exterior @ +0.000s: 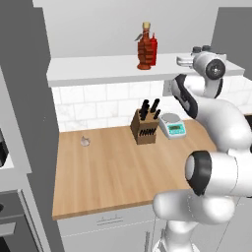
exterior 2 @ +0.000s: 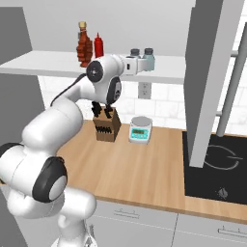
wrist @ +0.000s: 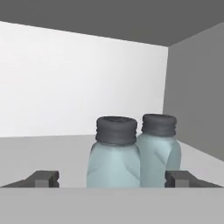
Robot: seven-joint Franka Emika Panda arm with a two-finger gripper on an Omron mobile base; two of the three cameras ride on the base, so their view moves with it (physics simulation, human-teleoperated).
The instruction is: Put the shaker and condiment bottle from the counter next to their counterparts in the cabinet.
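Wooden counter point(exterior: 108, 172) below pale grey cabinet point(exterior: 98, 69).

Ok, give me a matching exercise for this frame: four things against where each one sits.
Things:
1. condiment bottle
2. shaker
3. knife block
4. kitchen scale

Places:
A. on the counter, just right of the knife block
B. in the cabinet, beside the red squeeze bottle
C. in the cabinet, between the fingers of the open end effector
D. on the counter, holding dark-handled knives

Pairs: 1-B; 2-C; 3-D; 4-A
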